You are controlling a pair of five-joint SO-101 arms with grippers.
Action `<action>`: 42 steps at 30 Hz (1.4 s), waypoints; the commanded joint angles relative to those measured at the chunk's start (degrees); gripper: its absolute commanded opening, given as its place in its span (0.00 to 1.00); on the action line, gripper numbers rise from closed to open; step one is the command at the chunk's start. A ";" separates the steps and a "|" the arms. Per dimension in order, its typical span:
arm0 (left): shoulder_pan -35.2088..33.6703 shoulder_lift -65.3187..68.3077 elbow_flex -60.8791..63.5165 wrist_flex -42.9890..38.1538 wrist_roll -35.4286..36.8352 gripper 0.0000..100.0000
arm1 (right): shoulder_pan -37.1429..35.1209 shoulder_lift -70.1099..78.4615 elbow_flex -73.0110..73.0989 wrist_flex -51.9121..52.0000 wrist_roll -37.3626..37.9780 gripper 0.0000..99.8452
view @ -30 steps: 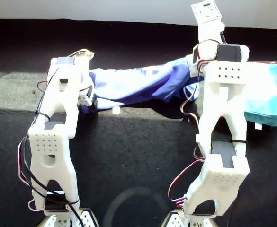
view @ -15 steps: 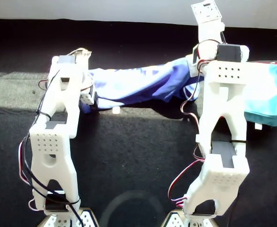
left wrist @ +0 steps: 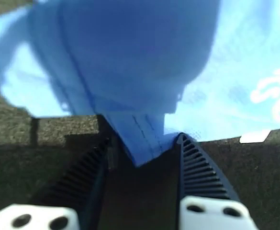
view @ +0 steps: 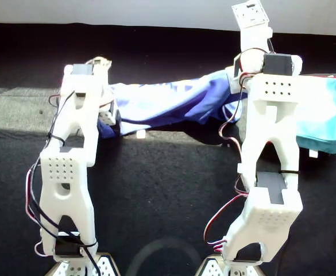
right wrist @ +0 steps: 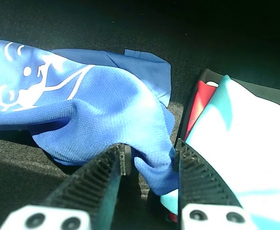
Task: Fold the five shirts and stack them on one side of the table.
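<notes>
The blue shirt [view: 168, 103] lies between our two arms over the far part of the surface [view: 168, 190]. The left end effector [left wrist: 142, 143] is still part open around one bunched end of it. The right end effector [right wrist: 151, 151] is still part open at the other end, just beside the stack of folded shirts [view: 331, 115].

To do this step well, we judge that both ends should travel level and together. The cloth should be taut enough to lose its twist before we lay it flat.

The high view gives us the whole span. The wrist views show how little cloth sits between each pair of jaws, and the right one shows a red shirt [right wrist: 199, 108] under the stack's top.
</notes>
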 commanded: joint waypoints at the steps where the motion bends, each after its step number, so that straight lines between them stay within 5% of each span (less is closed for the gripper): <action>1: 0.66 1.54 -1.89 -2.55 0.35 0.20 | 0.57 -0.40 -0.75 -0.48 -0.53 0.15; 6: 0.75 1.80 -1.89 -1.85 0.35 0.18 | 0.57 -1.63 -0.66 -0.48 -0.53 0.15; 10: 0.75 1.80 -3.65 2.02 0.26 0.01 | 0.57 -3.56 -0.22 -0.48 -0.53 0.15; 20: -0.13 -0.92 -12.79 12.48 0.18 0.01 | -0.40 -4.18 -0.66 7.08 -0.62 0.15; 34: -9.54 -34.86 25.80 6.59 -4.66 0.01 | -8.66 -13.41 0.57 19.47 -2.99 0.15; 42: -11.82 -46.46 35.56 3.96 -5.01 0.01 | -16.40 -15.60 20.18 16.84 -2.99 0.15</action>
